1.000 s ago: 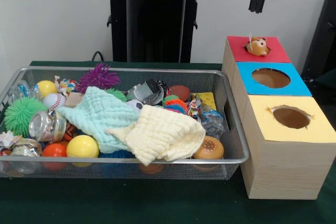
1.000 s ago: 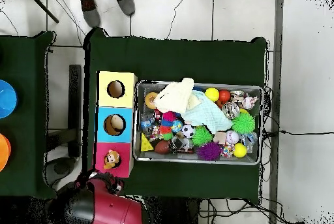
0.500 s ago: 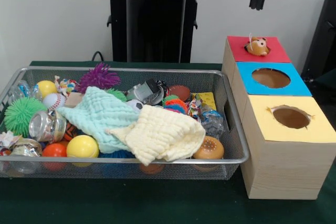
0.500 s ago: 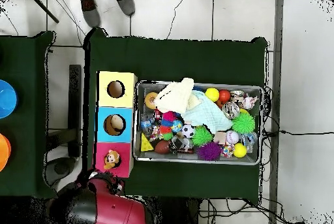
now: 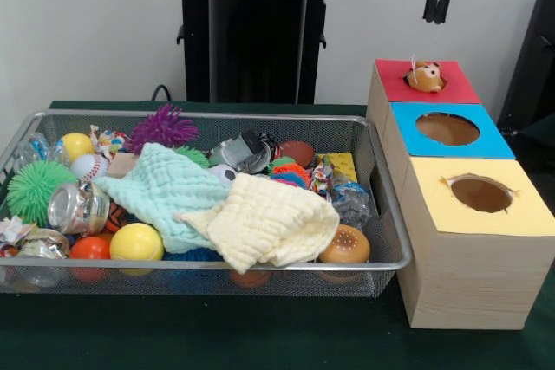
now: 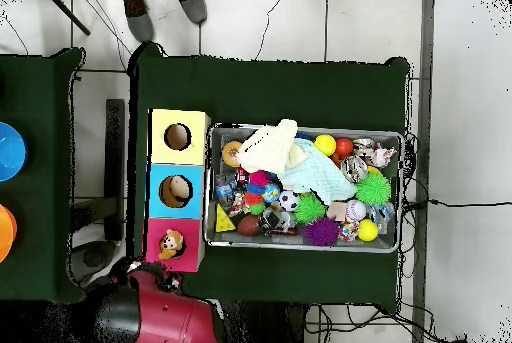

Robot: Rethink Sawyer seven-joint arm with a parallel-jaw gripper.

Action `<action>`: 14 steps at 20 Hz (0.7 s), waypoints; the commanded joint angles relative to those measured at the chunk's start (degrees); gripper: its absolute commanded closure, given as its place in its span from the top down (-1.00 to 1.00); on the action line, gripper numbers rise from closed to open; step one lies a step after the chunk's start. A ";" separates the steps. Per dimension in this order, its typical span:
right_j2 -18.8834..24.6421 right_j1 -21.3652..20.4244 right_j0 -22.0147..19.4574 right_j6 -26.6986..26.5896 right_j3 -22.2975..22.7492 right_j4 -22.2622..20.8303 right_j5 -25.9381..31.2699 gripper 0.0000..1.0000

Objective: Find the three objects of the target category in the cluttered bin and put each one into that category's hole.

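Observation:
The wire mesh bin (image 5: 217, 115) sits at the left, full of toys under a mint cloth (image 5: 160, 188) and a cream cloth (image 5: 264, 223). It also shows in the overhead view (image 6: 404, 189). The red-topped box (image 5: 460, 88) is the farthest of three boxes. An orange animal toy (image 5: 426, 76) sits in its hole and covers it. The toy also shows in the overhead view (image 6: 171, 244). My gripper (image 5: 436, 10) hangs high above the red box, empty, fingers closed. In the overhead view my red arm (image 6: 160, 314) lies just below the red box.
A blue-topped box (image 5: 486, 140) and a yellow-topped box (image 5: 520, 214) stand nearer the camera, each with an open round hole. The bin holds balls, spiky toys, a jar (image 5: 76, 207) and a burger toy (image 5: 344, 244). A person's shoes (image 6: 160, 7) show at the overhead view's top.
My gripper has drifted a little right in the front view, away from the toy in the red box's hole. Nothing in the bin has moved.

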 commanded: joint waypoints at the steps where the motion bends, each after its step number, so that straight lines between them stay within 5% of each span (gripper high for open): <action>1: 7.27 4.31 -2.74 6.96 0.00 -1.00 -7.16 -1.00; 14: 7.13 7.08 -3.53 8.84 -0.35 -1.02 -11.83 -1.00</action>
